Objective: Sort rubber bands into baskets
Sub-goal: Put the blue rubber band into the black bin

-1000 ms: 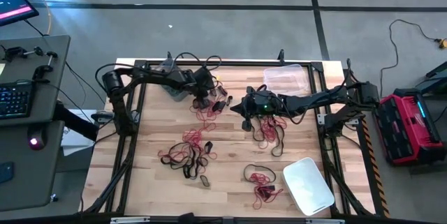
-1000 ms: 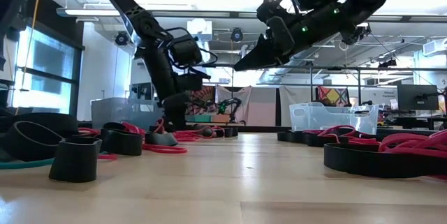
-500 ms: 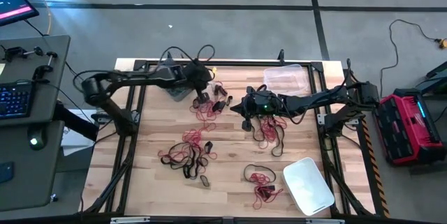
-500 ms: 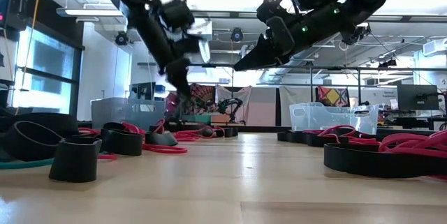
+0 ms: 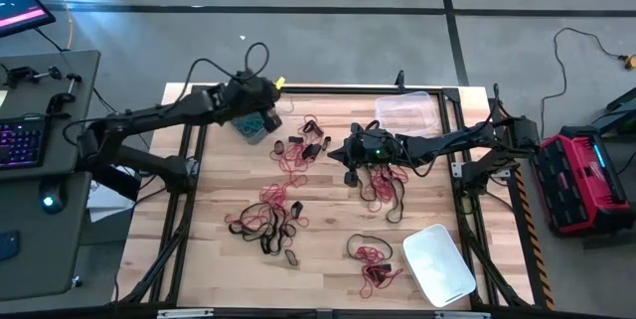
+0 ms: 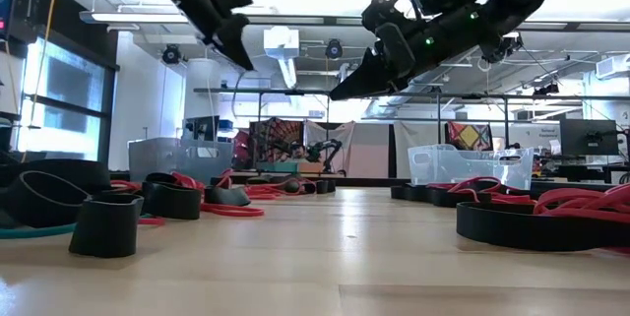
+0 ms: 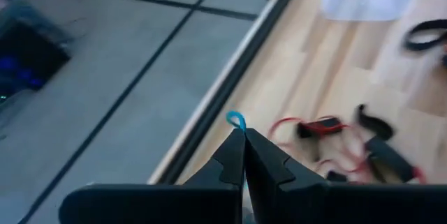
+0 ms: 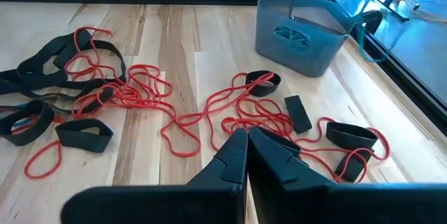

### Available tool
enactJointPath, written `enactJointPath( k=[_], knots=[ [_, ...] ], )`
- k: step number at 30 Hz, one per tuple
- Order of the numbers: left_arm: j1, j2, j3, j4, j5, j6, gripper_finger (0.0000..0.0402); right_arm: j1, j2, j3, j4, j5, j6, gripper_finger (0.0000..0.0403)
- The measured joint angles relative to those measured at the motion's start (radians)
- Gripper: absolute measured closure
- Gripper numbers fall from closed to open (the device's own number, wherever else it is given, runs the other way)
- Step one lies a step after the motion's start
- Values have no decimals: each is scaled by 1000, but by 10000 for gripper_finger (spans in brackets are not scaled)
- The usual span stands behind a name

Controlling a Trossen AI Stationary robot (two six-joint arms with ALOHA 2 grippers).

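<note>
Red, black and teal-blue rubber bands lie in loose heaps on the wooden table [image 5: 298,150] [image 5: 268,218] [image 5: 376,259] [image 8: 140,91]. A grey basket [image 5: 250,127] [image 8: 307,35] with blue bands in it stands at the far left. The clear basket [image 5: 405,110] is at the far right and the whitish one [image 5: 438,264] at the near right. My left gripper [image 5: 272,112] [image 7: 239,132] hangs high beside the grey basket, shut on a teal-blue band. My right gripper [image 5: 348,168] [image 8: 246,135] hovers shut above the red bands at mid-table, holding nothing. My left gripper pinches a teal-blue rubber band between its two fingertips. A small loop end [image 7: 236,120] sticks out past the tips. The fingers slant downward, and the band is lifted clear of the table. The fingers hide the rest of it.
Black frame rails [image 5: 298,90] run round the table's edges. Bare wood lies at the near left [image 5: 214,269] and between the heaps. A desk with a keyboard [image 5: 25,140] stands left of the table and a red box [image 5: 581,175] to its right.
My left gripper has risen from the heap of bands at the far middle and drawn back toward the table's far left, tipping from steeply down to a shallower slant. It now hangs high beside the grey basket.
</note>
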Motion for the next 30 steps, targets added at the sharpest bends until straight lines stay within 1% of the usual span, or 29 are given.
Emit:
enactJointPath(
  k=[6, 9, 11, 14, 24, 27, 30],
  knots=[
    [33, -54, 0, -155, -166, -31, 401, 0, 0, 0, 1, 0, 4, 403],
    [61, -57, 0, -241, -198, -62, 401, 0, 0, 0, 2, 0, 4, 403],
    [81, -57, -8, -273, -186, -79, 401, 0, 0, 0, 3, 0, 4, 403],
    [110, -56, -37, -296, -131, -95, 401, 0, 0, 0, 3, 0, 4, 403],
    [178, -56, -174, -287, -17, -125, 401, 0, 0, 0, 3, 0, 13, 403],
    [181, -56, -193, -285, -15, -132, 393, 0, 0, 0, 3, 0, 13, 403],
    [181, -56, -203, -286, -15, -132, 374, 0, 0, 0, 3, 0, 13, 403]
  ],
)
